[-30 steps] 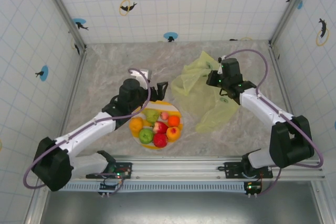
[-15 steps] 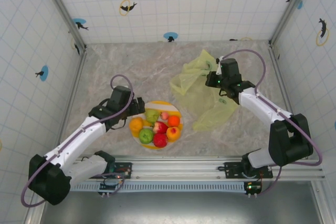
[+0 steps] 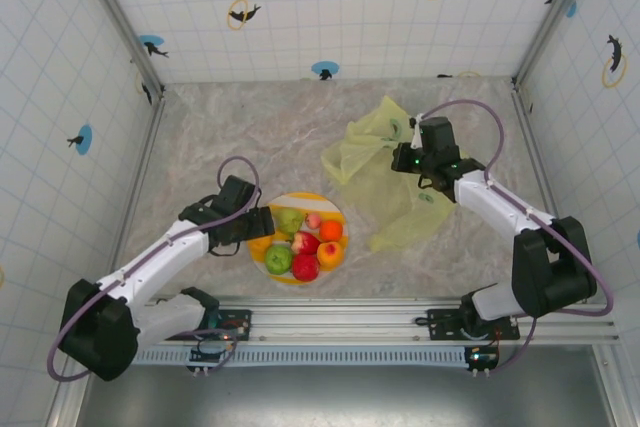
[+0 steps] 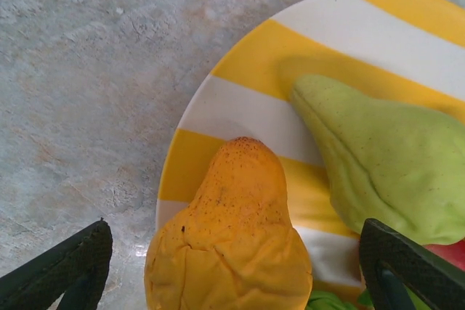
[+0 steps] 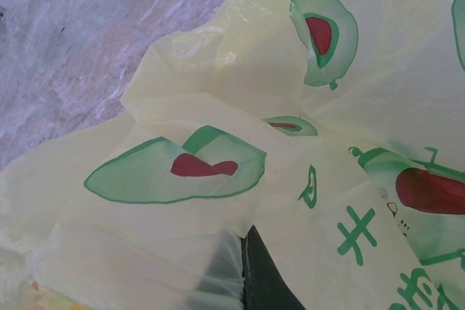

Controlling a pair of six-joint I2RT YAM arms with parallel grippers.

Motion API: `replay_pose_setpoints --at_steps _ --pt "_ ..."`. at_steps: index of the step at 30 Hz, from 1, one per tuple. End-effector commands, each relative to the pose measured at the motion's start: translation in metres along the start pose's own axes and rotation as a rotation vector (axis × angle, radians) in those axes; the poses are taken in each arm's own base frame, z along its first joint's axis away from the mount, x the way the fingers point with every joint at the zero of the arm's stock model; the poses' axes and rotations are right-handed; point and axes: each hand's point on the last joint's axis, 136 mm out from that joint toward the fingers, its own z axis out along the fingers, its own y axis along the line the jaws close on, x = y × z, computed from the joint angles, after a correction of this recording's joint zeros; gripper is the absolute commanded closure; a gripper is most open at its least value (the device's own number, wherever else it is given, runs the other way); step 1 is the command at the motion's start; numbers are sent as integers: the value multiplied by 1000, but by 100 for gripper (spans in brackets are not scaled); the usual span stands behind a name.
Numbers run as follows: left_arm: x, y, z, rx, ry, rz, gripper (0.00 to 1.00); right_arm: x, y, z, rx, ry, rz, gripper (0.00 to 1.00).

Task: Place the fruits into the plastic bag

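Several fruits (image 3: 300,244) lie on a round yellow-and-white striped plate (image 3: 331,206). My left gripper (image 3: 260,228) hangs at the plate's left edge, open, its jaws either side of an orange pear-shaped fruit (image 4: 232,223) with a gap on each side. A green pear-shaped fruit (image 4: 392,172) lies just to the right of it. The plastic bag (image 3: 385,192) is crumpled to the right of the plate. My right gripper (image 3: 406,160) is shut on the bag's upper part, and one dark finger (image 5: 265,284) shows through the film (image 5: 218,128).
A grey marbled tabletop (image 3: 230,137) is walled by white tiled panels (image 3: 60,97) at the back and both sides. A metal rail (image 3: 350,322) with the arm bases runs along the near edge.
My left arm has swung from behind the plate to its left side and dropped over the orange fruit. The right gripper has shifted a little with the bag.
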Motion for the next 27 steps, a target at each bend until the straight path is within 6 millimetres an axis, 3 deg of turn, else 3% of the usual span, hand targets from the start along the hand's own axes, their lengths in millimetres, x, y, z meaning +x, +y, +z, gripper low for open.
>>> replay_pose_setpoints --at_steps 1,8,17,27 --pt "15 6 6 -17 69 12 13 -5 4 -7 -22 -33 -9 97" --pt "21 10 15 -35 95 35 16 -5 3 -4 -21 -30 -2 97" --pt "29 9 26 -21 124 47 27 -2 4 0 -21 -19 2 97" --pt "15 14 18 -64 61 65 41 -3 3 2 -16 -18 6 97"
